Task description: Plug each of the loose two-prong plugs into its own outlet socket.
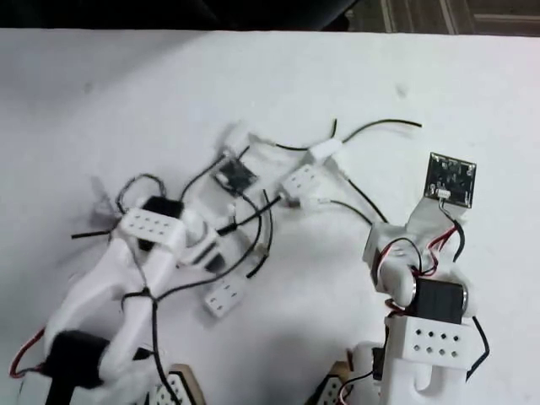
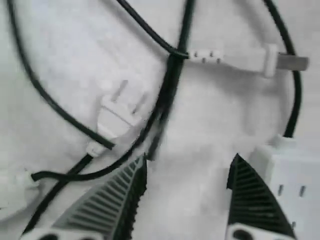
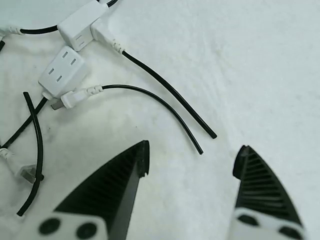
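While both arms hung low over the bench (image 1: pixel 101 84), neither held anything.

Left arm, lower left of the high view: left pincer (image 2: pixel 189 162) stood wide, only bare bench between the jaws. An outlet socket (image 2: pixel 295 175) sat right beside one finger, slots up. Just ahead of the tips lay the nearest plug (image 2: pixel 117 112), white, prongs pointing away from the pincer. Black cords (image 2: pixel 172 80) crossed next to it. Farther out lay a second plug (image 2: pixel 240 59), prongs bare, not in any socket.

Right arm, lower right of the high view: right pincer (image 3: pixel 194 147) was also wide and empty. Nearest to it lay two cut-ended cords (image 3: pixel 170 94). Beyond them a third plug (image 3: pixel 75 98) lay just beside a socket block (image 3: pixel 62 70), prongs apparently still out. Farthest, a fourth plug (image 3: pixel 102 32) butted against the far socket block (image 3: pixel 80 22); couldn't tell if it was seated.

Handling, as a judgement: the plugs looked light, hard and smooth, so prob. slippery. The cords looked limp and tangled, likely to tug a lifted plug off line. Best hold seemed across the plug body's flat sides, behind the prongs, never on the cord. The sockets looked light and unfixed, so they'd prob. slide under a push w/o the other pincer bracing.
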Action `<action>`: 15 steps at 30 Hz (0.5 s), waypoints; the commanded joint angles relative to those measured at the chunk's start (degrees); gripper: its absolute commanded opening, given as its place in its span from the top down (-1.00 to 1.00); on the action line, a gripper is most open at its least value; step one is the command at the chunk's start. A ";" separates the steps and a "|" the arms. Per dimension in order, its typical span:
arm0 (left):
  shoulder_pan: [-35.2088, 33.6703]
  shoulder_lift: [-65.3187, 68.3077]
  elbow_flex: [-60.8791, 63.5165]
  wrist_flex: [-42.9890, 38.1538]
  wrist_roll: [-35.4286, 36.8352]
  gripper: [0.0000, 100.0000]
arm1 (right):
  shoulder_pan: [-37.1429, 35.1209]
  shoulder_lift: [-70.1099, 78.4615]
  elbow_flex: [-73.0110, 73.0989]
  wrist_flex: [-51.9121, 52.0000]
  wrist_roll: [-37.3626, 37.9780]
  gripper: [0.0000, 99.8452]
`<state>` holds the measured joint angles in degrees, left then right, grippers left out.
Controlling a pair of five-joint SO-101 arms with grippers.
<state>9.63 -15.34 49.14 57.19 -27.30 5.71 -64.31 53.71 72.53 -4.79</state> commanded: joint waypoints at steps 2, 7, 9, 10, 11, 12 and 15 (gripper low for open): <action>-4.70 -1.45 -0.09 -2.37 -2.02 0.46 | 0.48 -0.22 -2.11 -0.75 -0.18 0.46; -4.62 -1.89 -6.24 4.84 -1.58 0.47 | 0.48 -0.22 -2.11 -0.75 -0.18 0.46; -4.62 -1.98 -11.43 10.73 -1.32 0.47 | 0.48 -0.22 -2.11 -0.75 -0.18 0.46; -4.62 -2.51 -13.89 13.71 -0.35 0.47 | 0.48 -0.22 -2.11 -0.75 -0.18 0.46; -4.62 -3.38 -16.26 16.18 0.88 0.47 | 0.48 -0.22 -2.11 -0.75 -0.18 0.46; -4.79 -4.88 -18.20 18.37 2.02 0.47 | 0.48 -0.22 -2.11 -0.75 -0.09 0.46; -4.79 -12.35 -21.54 22.68 4.22 0.47 | 0.48 -0.22 -2.11 -0.75 -0.09 0.46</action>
<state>5.49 -18.33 34.20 73.80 -26.33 5.80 -64.31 53.71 72.53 -4.79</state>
